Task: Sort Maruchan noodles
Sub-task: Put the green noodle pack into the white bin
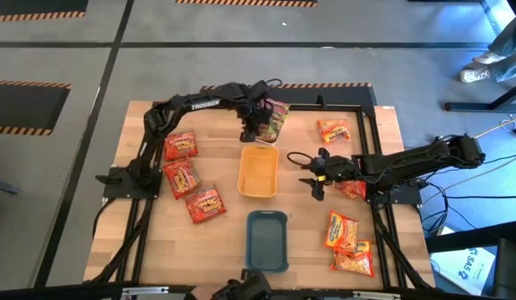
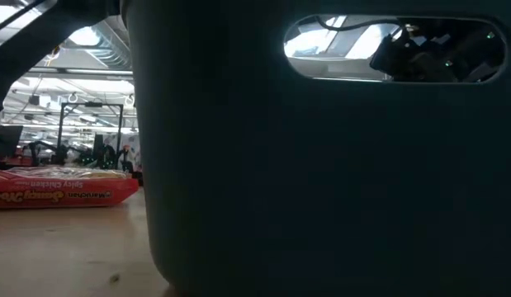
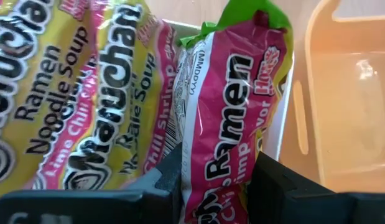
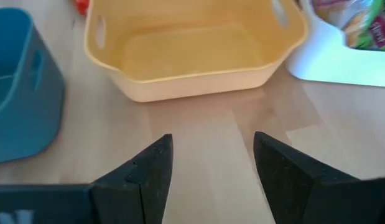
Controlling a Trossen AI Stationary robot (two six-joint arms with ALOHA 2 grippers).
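Observation:
My left gripper (image 1: 259,127) reaches over the table's far middle, shut on a green-pink Maruchan packet (image 3: 232,106) at the white tray (image 3: 281,121). Two more green-pink packets (image 3: 74,87) stand on edge in that tray beside it. Three red packets (image 1: 182,176) lie flat on the table's left. Several orange packets (image 1: 342,231) lie on the right. My right gripper (image 1: 313,177) hovers open above bare wood, right of the orange tray (image 1: 258,171). In the right wrist view, my right gripper (image 4: 212,155) faces the orange tray (image 4: 192,50). My left gripper pinches the green-pink packet between its two fingers (image 3: 167,180) at the pink end (image 3: 217,168) nearest the wrist. The packet stands on edge, its green end (image 3: 248,18) pointing away from the fingers, beside the tray's other packets. Whether it rests in the tray I cannot tell.
A teal tray (image 1: 267,240) sits near the table's near edge and fills most of the low view (image 2: 321,181). The orange tray holds nothing. One red packet (image 2: 61,190) shows left of the teal tray in the low view. Bare wood lies between the trays and the packets.

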